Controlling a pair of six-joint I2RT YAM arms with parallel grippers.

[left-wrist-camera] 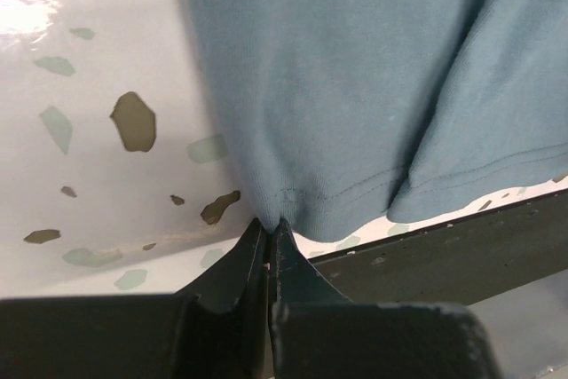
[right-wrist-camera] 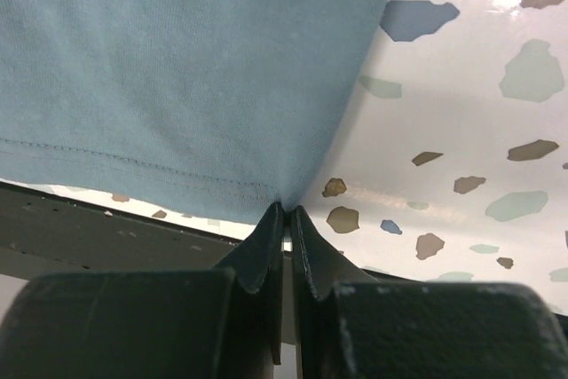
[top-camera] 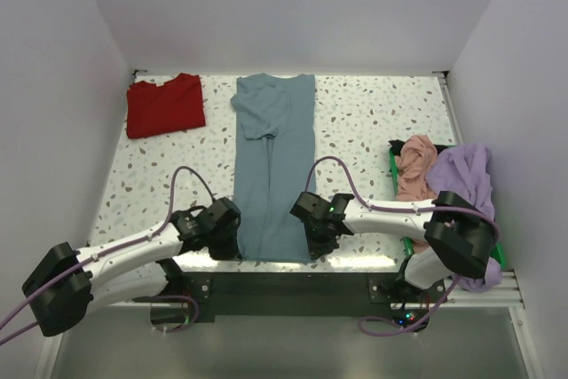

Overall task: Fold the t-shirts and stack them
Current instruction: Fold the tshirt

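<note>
Pinching the near hem of the slate-blue t-shirt (top-camera: 271, 166) at its two corners, the left claw (left-wrist-camera: 269, 230) and the right claw (right-wrist-camera: 285, 215) sit low at the near edge of the speckled surface (top-camera: 364, 122). The left claw has its dark fingers pressed together with almost no gap, and the shirt's left hem corner is nipped between their tips. Its wrist view shows the stitched hem running off to the right, with a second fold of cloth beside it. The right claw is closed the same way on the right hem corner, a thin fold of cloth caught between its tips.

The shirt lies flat down the middle of the surface as a long narrow strip with its sides folded inward. Its collar end points toward the far wall, where a sleeve is turned over on top, and its hem lies at the near edge, just above the dark mounting rail (top-camera: 293, 286).

A red t-shirt (top-camera: 164, 106) lies folded at the far left corner, well apart from the blue one. At the right edge a salmon-pink t-shirt (top-camera: 414, 170) and a lavender t-shirt (top-camera: 466, 175) lie crumpled together in a heap, touching each other.
</note>
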